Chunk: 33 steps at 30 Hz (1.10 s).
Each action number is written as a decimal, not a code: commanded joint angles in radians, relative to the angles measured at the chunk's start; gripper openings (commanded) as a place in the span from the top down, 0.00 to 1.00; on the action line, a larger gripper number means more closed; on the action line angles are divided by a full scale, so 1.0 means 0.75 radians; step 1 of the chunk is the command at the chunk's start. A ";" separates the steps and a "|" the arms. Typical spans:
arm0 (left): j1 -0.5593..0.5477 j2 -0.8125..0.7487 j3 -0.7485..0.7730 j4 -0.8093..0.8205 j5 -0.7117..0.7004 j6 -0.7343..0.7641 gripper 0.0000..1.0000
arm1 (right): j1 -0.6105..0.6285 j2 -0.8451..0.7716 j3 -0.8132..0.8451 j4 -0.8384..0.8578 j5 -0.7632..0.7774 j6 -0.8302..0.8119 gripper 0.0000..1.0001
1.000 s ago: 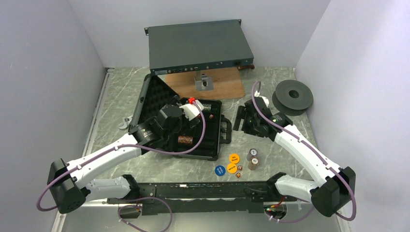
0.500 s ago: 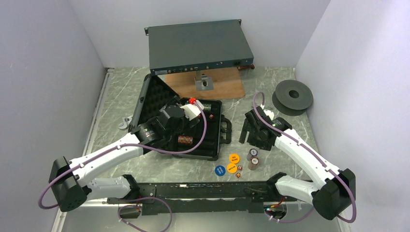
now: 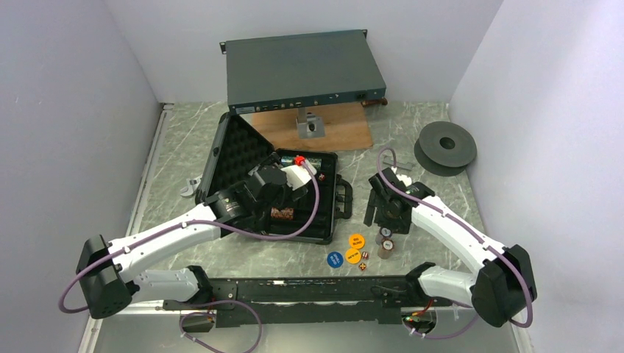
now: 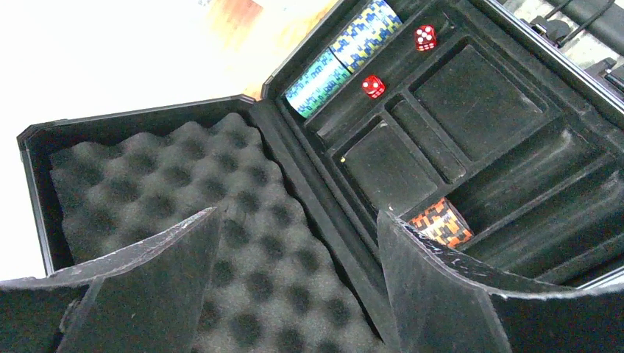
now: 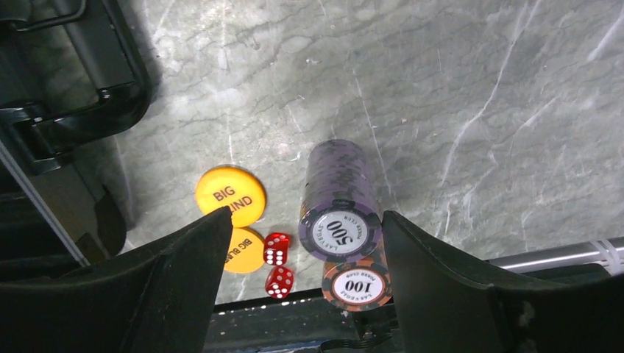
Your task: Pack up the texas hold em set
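Left gripper (image 4: 298, 217) is released and empty, hanging over the open black case (image 3: 239, 151). The egg-crate foam lid (image 4: 184, 191) is under and left of its fingers, the tray ahead and to the right. In the tray, a row of green and blue-yellow chips (image 4: 342, 59) sits at the far end with two red dice (image 4: 424, 37) just beside it. An orange-black chip stack (image 4: 441, 223) lies right by the right fingertip. Right gripper (image 5: 305, 217) also has its jaws spread with nothing held, and it is straddling the purple 500 stack (image 5: 340, 198) from above. Can't tell if the pads touch it. The 100 stack (image 5: 357, 283) touches the purple one on the near side. To the left, by the left finger, are the yellow BIG BLIND button (image 5: 229, 196) and a second yellow button (image 5: 246, 250), with a pair of loose red dice (image 5: 277, 265) next to that one. A blue button (image 3: 335, 259) lies further left on the marble table (image 3: 184, 140). The case handle (image 5: 81, 95) sits ahead and left of the right gripper, close enough to crowd that side. Well beyond both grippers are a grey rack unit (image 3: 302, 70), a wooden board (image 3: 338, 136) carrying a metal bracket (image 3: 310, 126), and a black spool (image 3: 445, 147) off to the right.
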 commanded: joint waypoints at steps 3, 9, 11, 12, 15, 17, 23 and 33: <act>-0.016 0.010 0.047 -0.016 0.000 -0.036 0.18 | -0.023 0.012 -0.044 0.073 -0.035 0.009 0.25; -0.018 -0.026 0.039 -0.013 0.005 -0.037 0.18 | -0.026 -0.003 -0.073 0.084 0.034 0.071 0.29; -0.017 -0.032 0.043 -0.018 0.000 -0.039 0.18 | -0.027 -0.001 -0.090 0.099 0.028 0.079 0.34; -0.018 -0.035 0.041 -0.017 0.003 -0.038 0.18 | -0.027 -0.002 -0.099 0.105 0.023 0.081 0.37; -0.017 -0.046 0.040 -0.019 -0.002 -0.036 0.18 | -0.027 -0.017 -0.108 0.103 0.015 0.085 0.50; -0.018 -0.056 0.034 -0.014 -0.002 -0.035 0.17 | -0.025 -0.032 -0.092 0.084 0.022 0.090 0.63; -0.018 -0.069 0.025 -0.016 0.017 -0.036 0.19 | -0.025 -0.070 -0.023 0.017 0.066 0.085 0.89; -0.017 -0.125 0.008 -0.050 0.238 0.016 0.14 | -0.025 -0.164 0.234 -0.137 0.049 -0.030 0.98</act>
